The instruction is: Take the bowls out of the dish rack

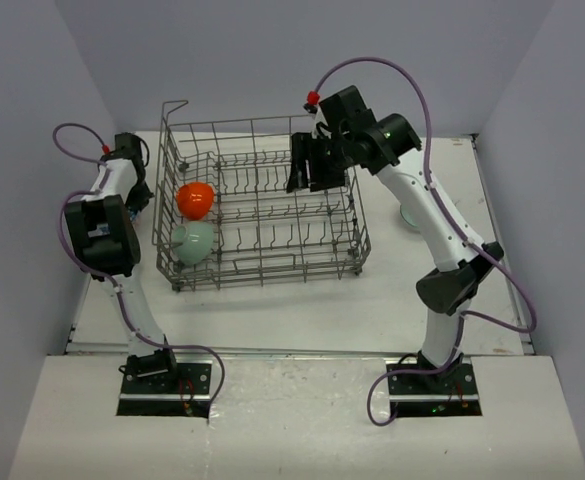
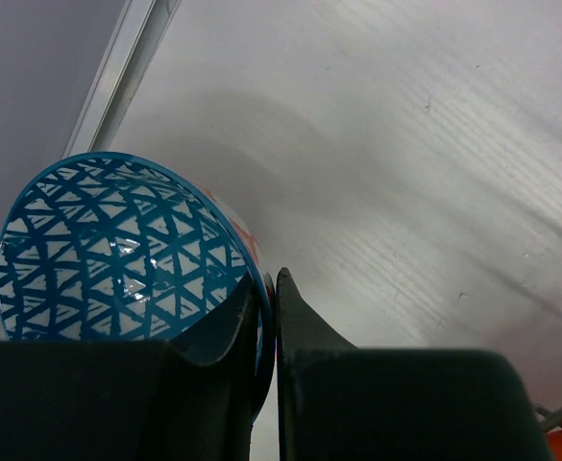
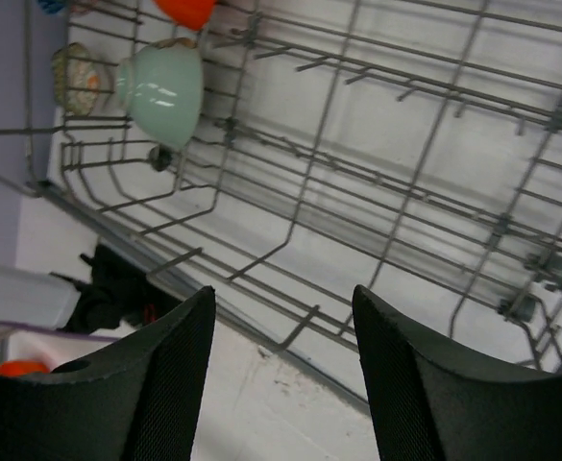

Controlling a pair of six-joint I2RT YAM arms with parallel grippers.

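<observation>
The grey wire dish rack (image 1: 272, 262) stands mid-table. An orange bowl (image 1: 194, 198) and a mint-green bowl (image 1: 192, 242) sit at its left end. They also show in the right wrist view, the orange bowl (image 3: 186, 10) and the mint-green bowl (image 3: 165, 86) inside the rack (image 3: 305, 182). My left gripper (image 1: 135, 188) is left of the rack, shut on the rim of the blue-patterned bowl (image 2: 117, 254), fingertips (image 2: 290, 298) pinching it over bare table. My right gripper (image 1: 312, 165) hangs open and empty (image 3: 282, 293) over the rack's back right. A whitish reddish-patterned bowl (image 3: 79, 77) sits beyond the rack's left end.
A second mint-green bowl (image 1: 409, 215) rests on the table to the right of the rack, partly hidden behind my right arm. Grey walls close the table on the left, back and right. The table's front edge (image 1: 302, 351) runs just ahead of the arm bases.
</observation>
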